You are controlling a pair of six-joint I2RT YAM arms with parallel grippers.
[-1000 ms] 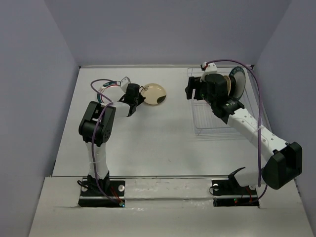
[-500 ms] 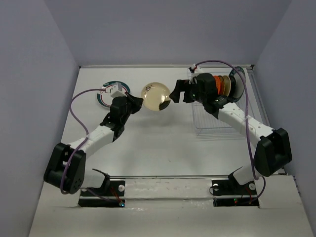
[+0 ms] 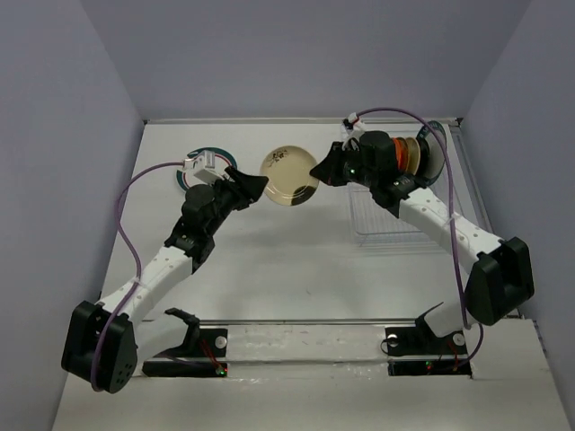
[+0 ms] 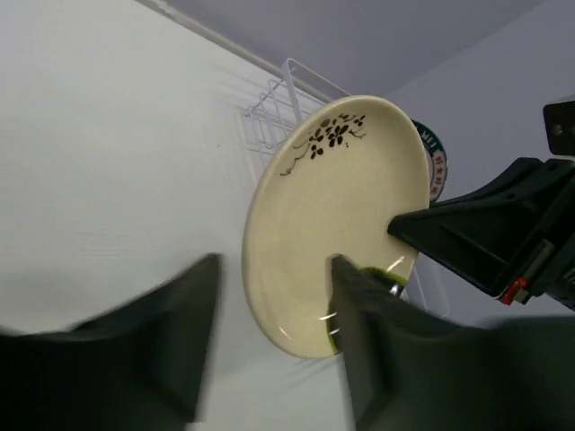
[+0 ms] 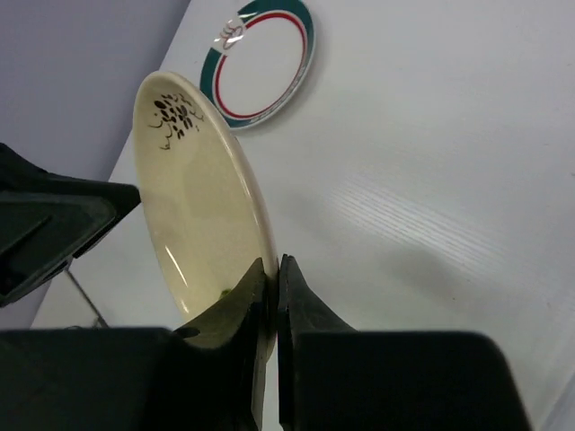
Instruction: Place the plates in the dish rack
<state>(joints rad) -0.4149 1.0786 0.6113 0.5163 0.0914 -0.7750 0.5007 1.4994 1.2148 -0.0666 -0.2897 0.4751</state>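
A cream plate (image 3: 289,176) with a dark flower sprig hangs on edge above the table, between my two grippers. The right gripper (image 5: 272,269) is shut on its rim (image 5: 260,224), coming in from the rack side. The left gripper (image 4: 269,310) is open, its fingers (image 4: 364,332) standing either side of the plate's (image 4: 337,215) lower edge. A white plate with a teal rim (image 5: 260,63) lies flat on the table at the far left, partly hidden by my left arm in the top view (image 3: 189,180). The dish rack (image 3: 395,220) stands at the right.
Several plates stand upright at the rack's far end, an orange one (image 3: 396,154) in front and a teal-rimmed one (image 3: 437,144) at the back. The rack's white wire (image 4: 269,117) shows behind the held plate. Grey walls close in the table on three sides.
The right gripper has shut on the cream plate's rim. The left gripper, shut on the plate half a second ago, has opened. The plate sits slightly further right.
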